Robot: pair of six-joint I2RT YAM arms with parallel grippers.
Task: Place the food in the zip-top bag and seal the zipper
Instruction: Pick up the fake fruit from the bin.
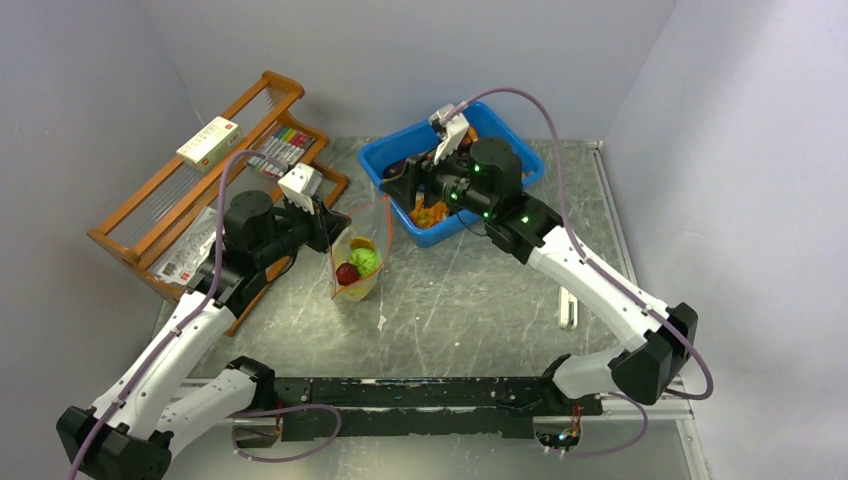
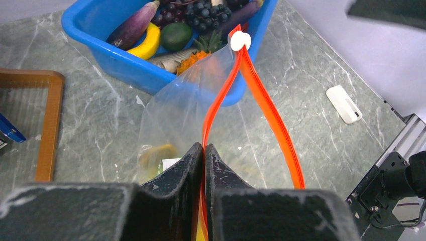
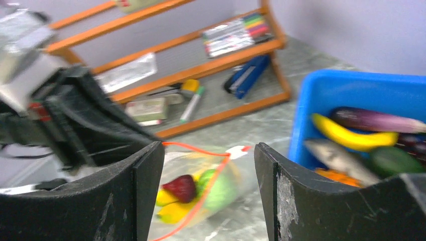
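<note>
The clear zip-top bag [image 1: 358, 262] stands open on the table left of the bin. It holds a green ball [image 1: 364, 260], a red piece [image 1: 347, 273] and yellow banana pieces [image 3: 173, 211]. My left gripper [image 2: 203, 148] is shut on the red-orange zipper [image 2: 271, 115] partway along the bag's left side and holds the mouth up; the white slider [image 2: 240, 41] sits at the far end. My right gripper [image 3: 208, 150] is open and empty, above the bin's left edge [image 1: 400, 180], facing the bag [image 3: 201, 193]. More food lies in the bin: banana [image 3: 351, 138], eggplant [image 2: 133, 27], grapes [image 2: 201, 12].
The blue bin [image 1: 520, 140] stands at the back, right of the bag. A wooden rack [image 1: 190, 190] with pens and boxes stands at the left. A small white object [image 1: 567, 308] lies on the table to the right.
</note>
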